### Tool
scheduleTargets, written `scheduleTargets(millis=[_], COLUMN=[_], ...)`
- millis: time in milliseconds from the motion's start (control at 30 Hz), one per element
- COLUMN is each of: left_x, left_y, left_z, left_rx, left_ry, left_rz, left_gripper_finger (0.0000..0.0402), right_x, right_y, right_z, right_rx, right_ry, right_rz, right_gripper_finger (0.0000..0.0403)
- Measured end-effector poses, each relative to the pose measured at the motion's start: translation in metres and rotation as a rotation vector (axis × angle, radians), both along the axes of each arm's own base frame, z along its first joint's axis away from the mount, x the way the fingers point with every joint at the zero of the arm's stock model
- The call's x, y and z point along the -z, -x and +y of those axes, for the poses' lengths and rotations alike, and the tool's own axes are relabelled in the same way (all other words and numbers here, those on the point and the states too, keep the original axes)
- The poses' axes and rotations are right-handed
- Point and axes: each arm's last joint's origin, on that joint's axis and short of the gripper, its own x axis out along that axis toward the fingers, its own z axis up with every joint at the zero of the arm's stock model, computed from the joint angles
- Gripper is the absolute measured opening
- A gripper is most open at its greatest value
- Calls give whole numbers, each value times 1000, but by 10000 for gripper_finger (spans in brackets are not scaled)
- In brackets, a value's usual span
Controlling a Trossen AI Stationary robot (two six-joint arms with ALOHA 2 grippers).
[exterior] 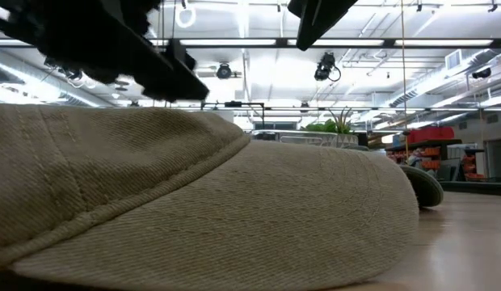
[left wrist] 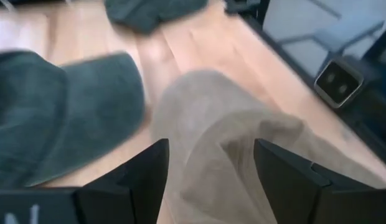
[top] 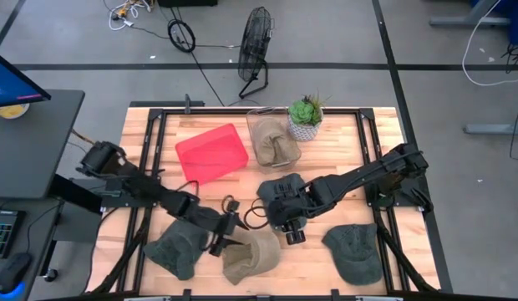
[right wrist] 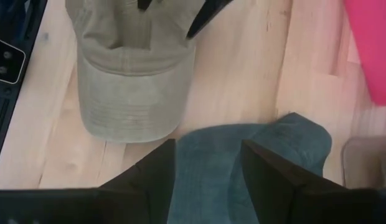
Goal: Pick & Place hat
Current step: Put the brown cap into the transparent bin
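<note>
A tan cap (top: 252,255) lies at the table's near edge and fills the low view (exterior: 194,202). My left gripper (top: 224,238) is open at its left side. In the left wrist view (left wrist: 211,168) its fingers stand on either side of the tan crown (left wrist: 211,124). A dark teal cap (top: 280,194) lies flat at mid-table. My right gripper (top: 291,232) hovers open at its near edge. In the right wrist view (right wrist: 205,168) the teal cloth (right wrist: 286,143) shows between and beyond its fingers. My left gripper comes at the tan cap's crown (left wrist: 199,143) low and slanting from the table's left, fingers spread to either side; I cannot tell whether they touch the cloth. My right gripper points down over the teal cap's near part (right wrist: 208,155); I cannot tell whether it touches it.
A dark green cap (top: 177,248) lies left of the tan one, and another green cap (top: 357,251) lies near the right front. A red bin (top: 211,153), a clear tub holding a tan cap (top: 273,138) and a potted plant (top: 305,117) stand toward the far edge.
</note>
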Motion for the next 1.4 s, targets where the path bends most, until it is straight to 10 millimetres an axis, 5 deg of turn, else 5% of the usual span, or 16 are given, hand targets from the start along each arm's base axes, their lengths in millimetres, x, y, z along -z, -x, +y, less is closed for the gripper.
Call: scheduleTargets(millis=[467,567,700,767,833,1100,1400], left_x=[44,47,47,44,41,5,-18], left_y=[-27,-28,-29,-29,-29,-19,-12], left_z=[2,3,2,2,4,12,36], left_rx=[-51,-56,-77,-103,-154,-468,-803], left_ry=[-46,-51,-22,15,60,71,-74], left_rz=[244,244,246,238,243,129,-19], left_gripper_finger=[229,194,94,36,20,29,33], right_x=[0,0,0,0,0,0,-6], right_y=[0,0,0,0,0,-1,-4], right_z=[0,0,0,0,0,0,-14], right_rx=[-4,-8,-30,-41,-48,-45,205], right_ry=[1,4,15,21,25,35,471], right_rz=[-1,-1,0,-1,-2,-18,-178], right_gripper_finger=[183,183,183,183,183,174,164])
